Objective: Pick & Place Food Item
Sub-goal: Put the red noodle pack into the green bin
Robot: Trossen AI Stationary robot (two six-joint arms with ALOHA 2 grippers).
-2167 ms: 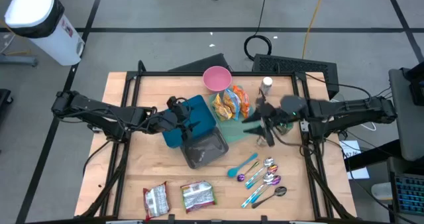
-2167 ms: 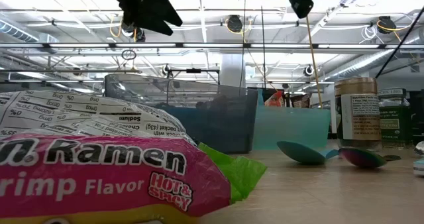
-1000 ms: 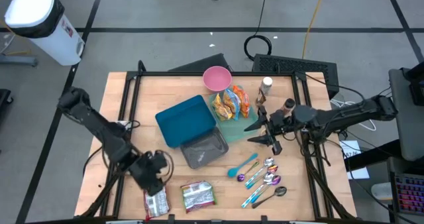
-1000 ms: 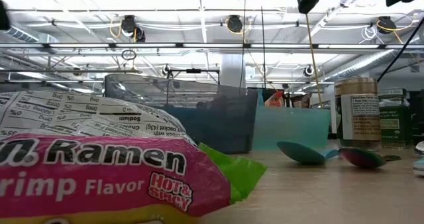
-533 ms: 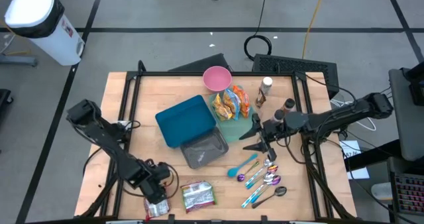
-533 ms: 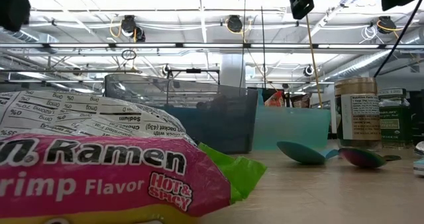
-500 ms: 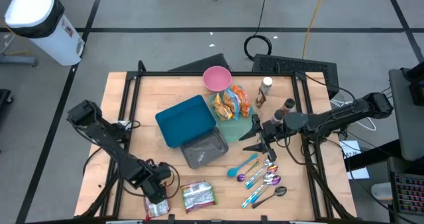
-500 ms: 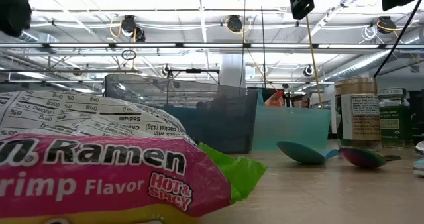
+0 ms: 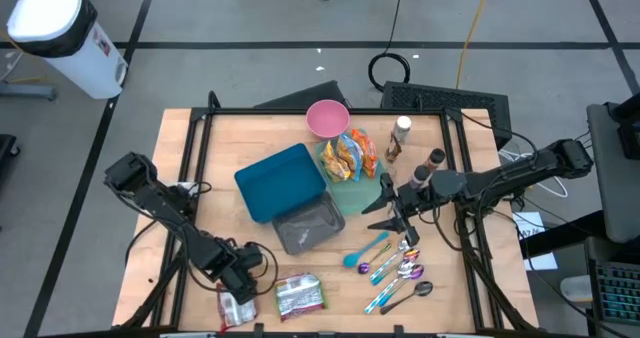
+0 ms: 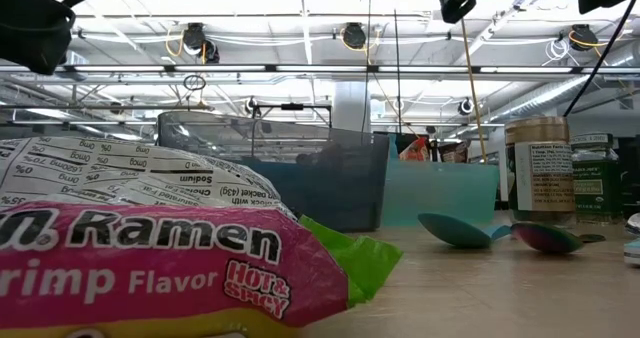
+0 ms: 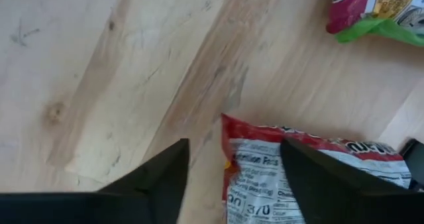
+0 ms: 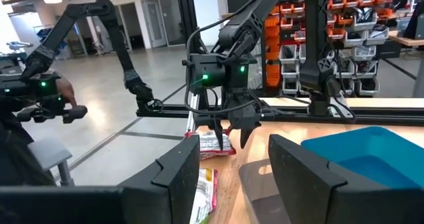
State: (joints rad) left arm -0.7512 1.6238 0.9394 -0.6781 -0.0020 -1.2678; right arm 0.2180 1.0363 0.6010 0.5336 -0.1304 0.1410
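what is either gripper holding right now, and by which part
Nothing is held. The left gripper hangs open over the edge of the red ramen packet, fingers on either side of its corner but not closed on it. The right gripper is open and empty above the table.

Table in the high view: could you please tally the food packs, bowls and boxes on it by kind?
Ramen packs: 2
Snack bags: 3
Bowl: 1
Boxes: 3, one teal, one grey, one pale green
Total: 9
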